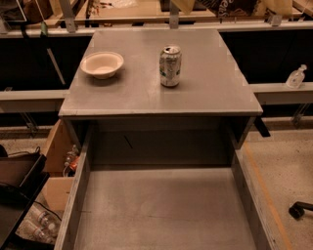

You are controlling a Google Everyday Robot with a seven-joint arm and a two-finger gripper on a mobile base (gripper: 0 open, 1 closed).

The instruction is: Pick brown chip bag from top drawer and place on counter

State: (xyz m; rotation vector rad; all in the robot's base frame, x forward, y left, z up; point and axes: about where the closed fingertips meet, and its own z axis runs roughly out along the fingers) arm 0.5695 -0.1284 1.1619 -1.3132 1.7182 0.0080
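Jaws: out of view, with no part of the arm showing. They are shut, but whether they grip anything cannot be told.
Brown chip bag (230, 6): only its lower edge shows, as a crumpled strip along the top border. The strip is dark brown with white lettering in the middle and cream-yellow at either end. It sits above the far edge of the grey bench and well apart from the drawer. With the jaws unseen, its place against them cannot be told.
Grey bench (205, 93): a flat, square metal top with a thin front edge, filling the upper middle.
Bowl (101, 64): pale and upright on the left part of the grey bench, well apart from the bag's strip.
Soda can (170, 66): upright and silver-green, near the middle of the grey bench. It stands right of the bowl and apart from it, on the camera's side of the bag's left end.
Top drawer (166, 210): stands open below the grey bench's front edge, reaching toward the camera. Its smooth grey floor and low side walls are in full view.
Wooden bench (127, 10): pale, behind the grey one, level with the bag's strip.
Clear bottle (296, 76): on a ledge to the right of the grey bench.
Cardboard boxes (56, 146): on the floor left of the drawer, with plastic bottles (39, 227) lying nearer the camera.
Caster (299, 210): black, on the speckled floor right of the drawer.
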